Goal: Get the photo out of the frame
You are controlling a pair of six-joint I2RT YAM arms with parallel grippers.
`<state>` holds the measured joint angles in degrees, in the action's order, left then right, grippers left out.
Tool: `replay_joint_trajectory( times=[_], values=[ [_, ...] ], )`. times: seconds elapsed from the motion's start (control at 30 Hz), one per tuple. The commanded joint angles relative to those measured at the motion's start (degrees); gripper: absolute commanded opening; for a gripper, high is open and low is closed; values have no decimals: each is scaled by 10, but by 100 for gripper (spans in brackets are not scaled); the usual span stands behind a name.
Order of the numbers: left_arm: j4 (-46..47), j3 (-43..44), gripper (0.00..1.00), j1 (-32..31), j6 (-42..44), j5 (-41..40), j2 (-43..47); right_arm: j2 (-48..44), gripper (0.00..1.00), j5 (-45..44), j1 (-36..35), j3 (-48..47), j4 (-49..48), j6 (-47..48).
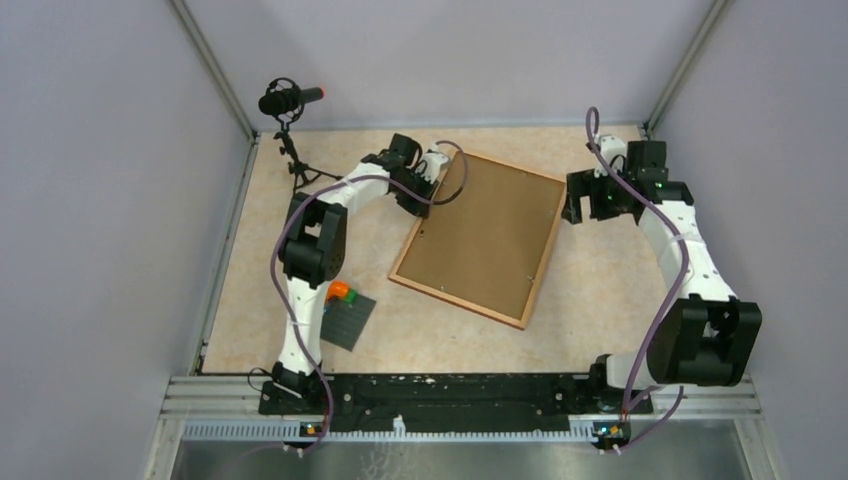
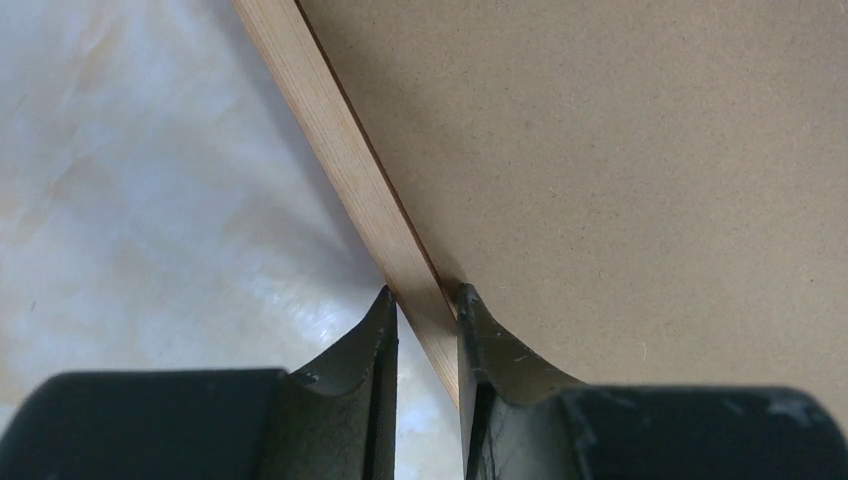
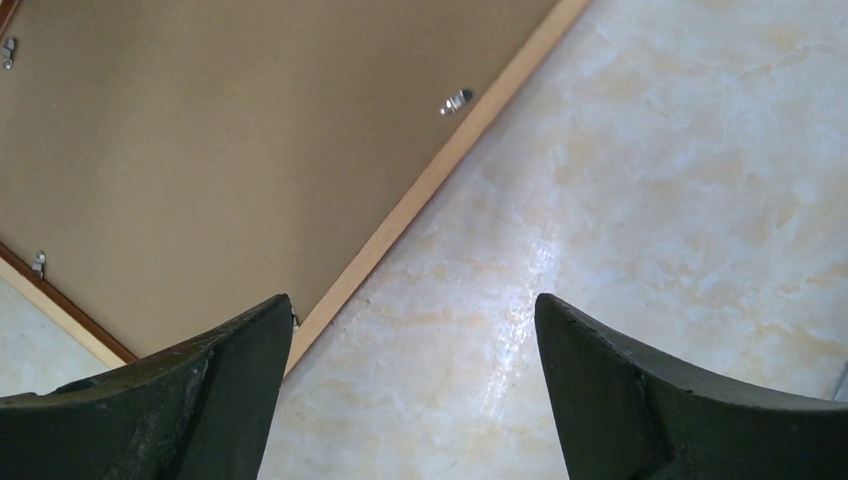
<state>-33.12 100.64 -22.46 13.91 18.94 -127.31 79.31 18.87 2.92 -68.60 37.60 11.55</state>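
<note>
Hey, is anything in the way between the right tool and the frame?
Nothing visible. The open right tool hangs by the long edge of the frame, with only bare table between them. The frame lies back up, its brown back board held by small clips. The left tool pinches the opposite border.

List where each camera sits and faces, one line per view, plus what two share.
Top external: fixed above and behind the robot, looking down on the table; the left arm and right arm show whole, the frame back-up between them.
Left wrist: on the left arm, looking down past the left gripper, closed on the frame's wooden edge.
Right wrist: on the right arm, looking down past the open right gripper at table beside the frame.
Shared: both wrist views show the frame's back.
</note>
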Motion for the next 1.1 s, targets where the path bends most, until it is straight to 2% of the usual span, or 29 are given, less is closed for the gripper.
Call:
replay_joint_trajectory(
  times=[0.0,0.13,0.27,0.33,0.4,0.5,0.6,0.83,0.97,1.07],
  values=[
    [-50,33,2,-39,147,69,-27,2,89,32,11,-36,50,52],
    [-60,56,1,-58,212,74,-39,42,89,49,14,-61,80,83],
    [-38,121,11,-58,197,45,-69,104,88,55,14,-101,92,96],
    [-42,180,21,-58,180,25,-88,144,88,48,14,-135,96,99],
    [-69,263,40,-57,168,20,-101,188,87,37,14,-174,105,105],
    [-91,287,62,-57,155,36,-71,255,86,25,14,-250,127,119],
    [-91,215,70,-56,149,59,15,319,86,25,14,-320,144,124],
    [-134,-72,73,-57,213,84,223,455,85,46,13,-468,191,120],
    [-182,-198,73,-57,233,74,299,499,85,62,13,-508,208,119],
    [-167,-293,74,-61,225,56,348,522,85,73,13,-517,217,116]
  ],
)
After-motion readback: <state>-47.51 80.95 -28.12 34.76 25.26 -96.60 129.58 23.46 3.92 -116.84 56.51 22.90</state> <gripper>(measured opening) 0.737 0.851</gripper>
